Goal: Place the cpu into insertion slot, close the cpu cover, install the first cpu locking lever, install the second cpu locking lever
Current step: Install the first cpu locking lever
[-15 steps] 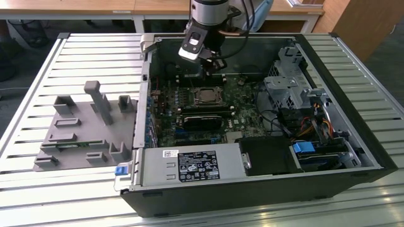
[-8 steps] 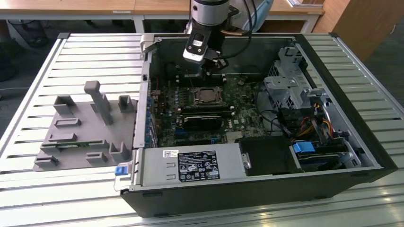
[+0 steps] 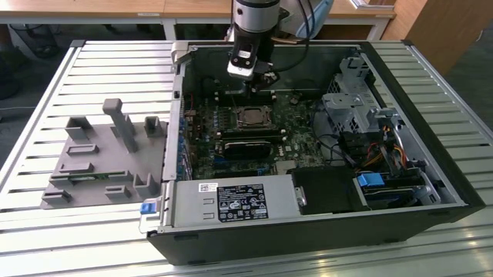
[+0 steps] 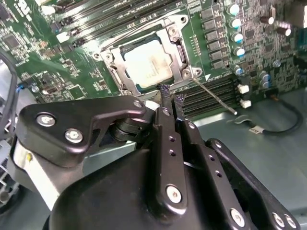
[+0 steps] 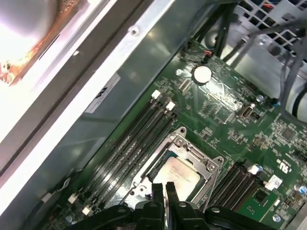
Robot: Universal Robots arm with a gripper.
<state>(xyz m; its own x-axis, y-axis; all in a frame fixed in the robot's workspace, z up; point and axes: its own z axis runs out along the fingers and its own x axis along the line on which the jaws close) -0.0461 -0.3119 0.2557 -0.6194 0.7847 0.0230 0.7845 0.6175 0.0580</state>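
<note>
The cpu (image 4: 146,62) lies flat in the insertion slot (image 4: 178,51) on the green motherboard, silvery face up. It also appears in the first wrist view as the cpu (image 5: 177,173). The cpu cover (image 4: 115,64) lies down around the chip as a silvery frame. One thin locking lever (image 4: 214,96) juts out free from a corner of the socket. A second lever (image 4: 139,33) runs along the opposite side. My gripper (image 4: 168,96) is almost shut and hovers just above the socket's edge by the free lever. In the exterior view the gripper (image 3: 258,89) hangs over the slot (image 3: 250,117).
Black memory slots (image 4: 206,98) flank the socket. In the open case a drive cage (image 3: 350,109) and cables (image 3: 385,153) sit at the exterior view's right, with the power supply (image 3: 231,202) in front. A grey fixture (image 3: 104,156) stands on the slatted table.
</note>
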